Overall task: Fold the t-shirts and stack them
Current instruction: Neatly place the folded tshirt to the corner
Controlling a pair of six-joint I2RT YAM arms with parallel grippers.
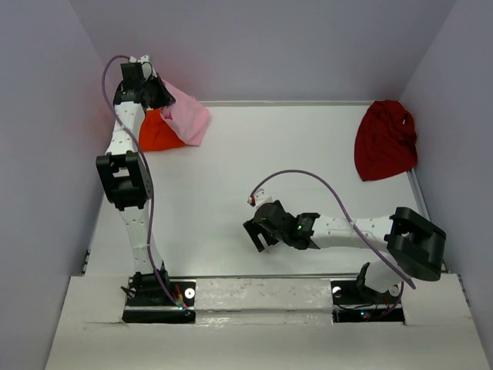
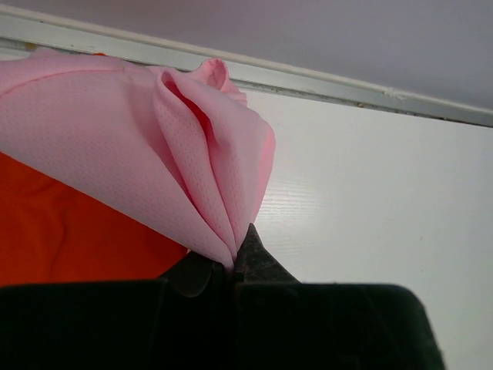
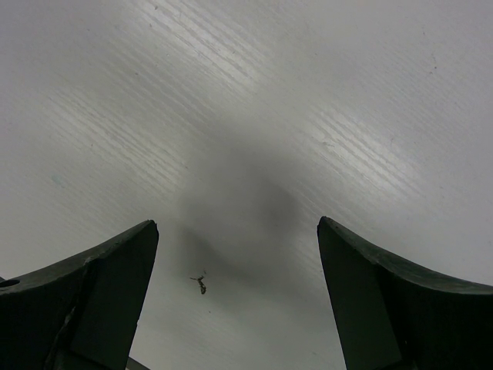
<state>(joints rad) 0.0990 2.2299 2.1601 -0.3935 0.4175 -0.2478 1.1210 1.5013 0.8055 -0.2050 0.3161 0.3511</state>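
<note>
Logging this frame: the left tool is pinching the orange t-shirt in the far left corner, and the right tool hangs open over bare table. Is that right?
Not quite. The left tool is pinching the pink t-shirt, not the orange t-shirt lying partly beneath it; the left wrist view shows this. The rest holds.

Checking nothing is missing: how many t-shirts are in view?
3: pink shirt far left, pinched in the left tool; orange shirt partly under it; red shirt far right. More could hide beneath these.
</note>
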